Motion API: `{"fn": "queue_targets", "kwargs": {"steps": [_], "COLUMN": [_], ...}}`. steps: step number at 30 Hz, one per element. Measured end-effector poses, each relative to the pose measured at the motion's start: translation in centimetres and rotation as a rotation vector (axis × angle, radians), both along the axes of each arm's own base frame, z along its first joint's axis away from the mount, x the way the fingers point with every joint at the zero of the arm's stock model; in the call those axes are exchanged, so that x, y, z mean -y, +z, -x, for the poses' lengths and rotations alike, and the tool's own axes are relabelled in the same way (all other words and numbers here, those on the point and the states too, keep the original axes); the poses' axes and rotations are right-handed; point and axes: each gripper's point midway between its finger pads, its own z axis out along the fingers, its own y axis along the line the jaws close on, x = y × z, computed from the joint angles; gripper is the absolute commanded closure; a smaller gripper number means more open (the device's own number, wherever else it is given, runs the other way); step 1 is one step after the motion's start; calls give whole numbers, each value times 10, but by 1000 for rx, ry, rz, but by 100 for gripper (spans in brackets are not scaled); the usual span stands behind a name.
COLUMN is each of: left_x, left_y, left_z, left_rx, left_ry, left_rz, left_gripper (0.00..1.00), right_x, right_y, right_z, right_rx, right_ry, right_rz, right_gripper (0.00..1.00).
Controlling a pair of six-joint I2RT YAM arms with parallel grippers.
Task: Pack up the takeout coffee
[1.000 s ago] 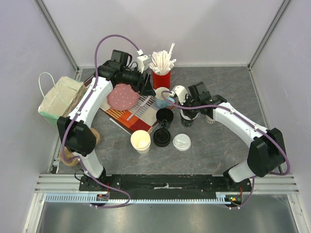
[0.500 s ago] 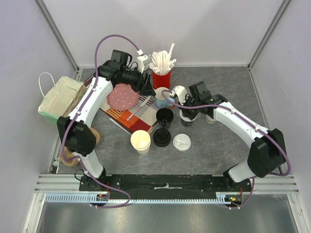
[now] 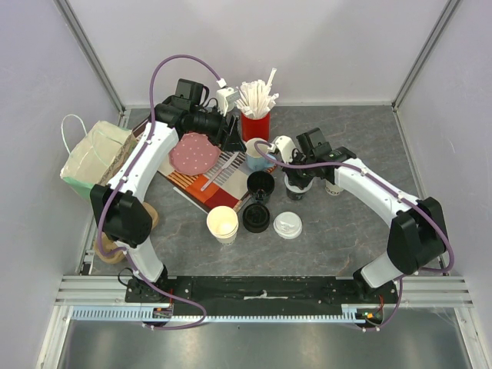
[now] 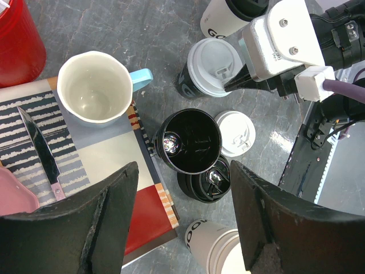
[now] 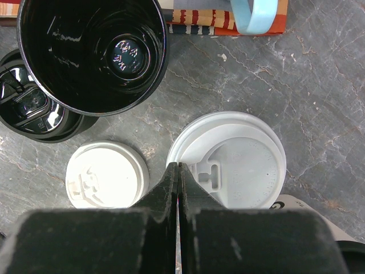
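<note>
At nine o'clock on the worktop (image 3: 346, 246) stands the brown paper bag (image 3: 96, 154), well apart from every cup. The top view shows nothing inside it, so I judge that no packing is done yet.

The left pincer (image 4: 182, 167) hangs wide open above the glossy black mug (image 4: 188, 140) and grips nothing. At the mug's ten o'clock in the left wrist view the light-blue mug (image 4: 94, 85) sits on a striped mat (image 4: 108, 148). Neither mug belongs to the job.

In the top view, at three o'clock of the black mug, the white-lidded cup (image 5: 245, 165) stands upright on the worktop. A loose white lid (image 5: 106, 174) lies flat just beside it.

The right pincer (image 5: 178, 168) is over that cup's lid near the rim, its fingers pressed together and holding nothing I can see. Whether it touches the lid I cannot tell.

Further toward three o'clock the black-lidded cup (image 4: 222, 23) stands upright too.

Both coffees look capped. What is left is grasping each one, carrying it across to the bag and lowering it in without a spill.
</note>
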Motion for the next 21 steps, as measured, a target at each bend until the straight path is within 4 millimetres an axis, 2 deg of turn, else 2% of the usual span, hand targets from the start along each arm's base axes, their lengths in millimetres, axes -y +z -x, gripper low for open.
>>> {"fn": "queue_targets", "kwargs": {"steps": [21], "left_x": [0], "left_y": [0], "left_z": [0], "left_rx": [0], "left_ry": [0], "left_rz": [0], "left_gripper": [28], "right_x": [1], "right_y": [0], "right_z": [-4], "right_rx": [-5], "right_ry": [-6], "right_rz": [3], "right_gripper": [100]}}
